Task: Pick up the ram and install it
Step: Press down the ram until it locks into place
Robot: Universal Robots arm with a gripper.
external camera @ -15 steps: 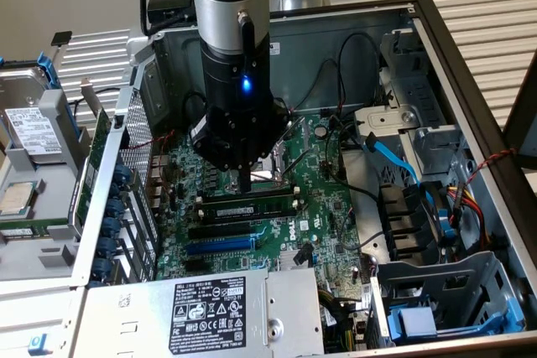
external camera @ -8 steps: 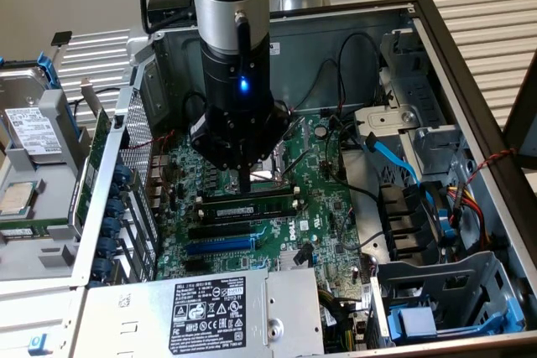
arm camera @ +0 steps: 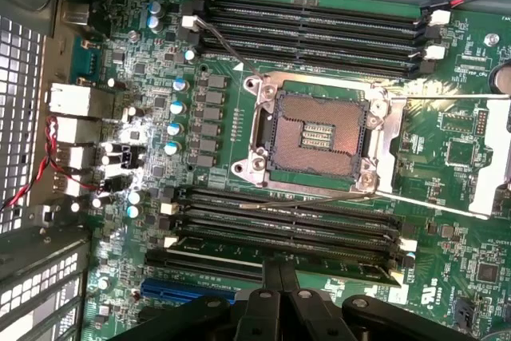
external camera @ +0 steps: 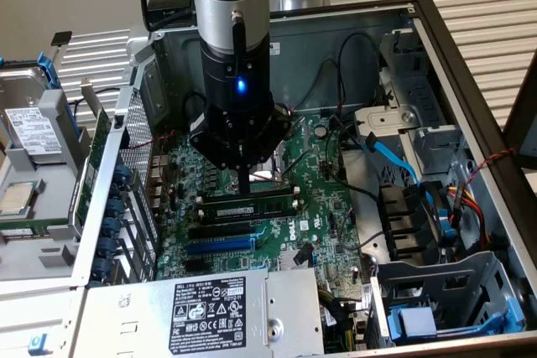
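Observation:
The ram (external camera: pixel 252 204) is a long green stick with dark chips. It stands on edge in a black memory slot on the motherboard (external camera: pixel 323 207), just in front of the CPU socket (external camera: pixel 270 169). My gripper (external camera: pixel 243 185) comes straight down from above, its fingers shut together, and the tips rest on the ram's top edge left of its middle. In the wrist view the closed fingertips (arm camera: pixel 271 277) cover part of the ram (arm camera: pixel 351 266), which is seen edge-on in the slot nearest the blue expansion slot (arm camera: pixel 188 289).
Empty black memory slots (arm camera: pixel 311 25) lie on the far side of the open CPU socket (arm camera: pixel 315 133). A power supply (external camera: pixel 226 308) sits in front of the board. A blue cable (external camera: pixel 394 161) and the drive cage (external camera: pixel 436 232) are at the exterior view's right, and a hard drive (external camera: pixel 29 123) at its left.

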